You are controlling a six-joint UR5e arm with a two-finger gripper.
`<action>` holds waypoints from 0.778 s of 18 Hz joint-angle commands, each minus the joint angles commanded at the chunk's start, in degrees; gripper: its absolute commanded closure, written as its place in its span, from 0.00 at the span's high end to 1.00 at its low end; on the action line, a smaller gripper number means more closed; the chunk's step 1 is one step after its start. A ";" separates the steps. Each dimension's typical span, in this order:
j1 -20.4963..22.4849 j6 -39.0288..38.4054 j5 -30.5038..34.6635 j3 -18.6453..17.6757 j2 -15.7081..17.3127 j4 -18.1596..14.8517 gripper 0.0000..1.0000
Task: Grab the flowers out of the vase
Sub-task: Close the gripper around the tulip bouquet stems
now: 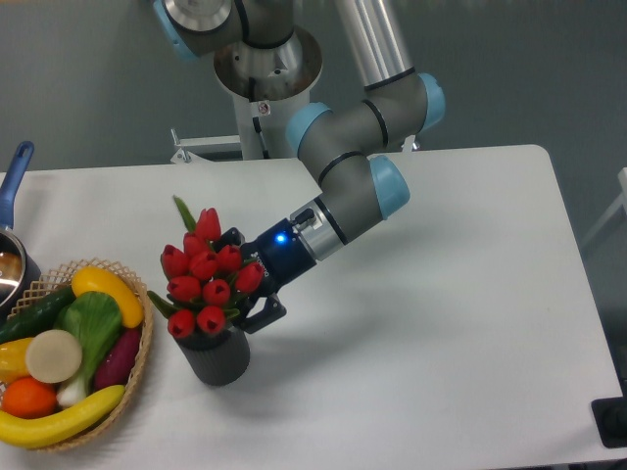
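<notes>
Fixed cam, only view: flowers [208, 275] sit in the vase [217, 357], which stands upright on the surface [441, 323] near its front-left, just right of the basket [137, 367] w/ toy veg. Nothing lifted yet, so the pick itself isn't done. Arm reaches in from the right, angled down-left; gripper [241, 277] is pushed into the right side of the bunch. One finger shows above/behind the buds near the top, the other low at the right, just above the vase rim, so the jaws look spread w/ part of the bunch between them. Can't tell if they've closed onto the stems: buds hide the fingertips. Judgement: approach is about finished, grasp prob. not made or only just starting. Left to do: close on the bunch, pull it up & clear of the vase w/o tipping it. A pan handle [16, 171] pokes in at far left, not involved.
</notes>
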 joint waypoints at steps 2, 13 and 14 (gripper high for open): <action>0.09 -0.52 0.00 -0.09 0.17 0.00 0.49; 0.26 -5.97 0.00 0.26 1.67 0.00 0.41; 0.26 -6.50 0.00 0.44 1.93 0.00 0.41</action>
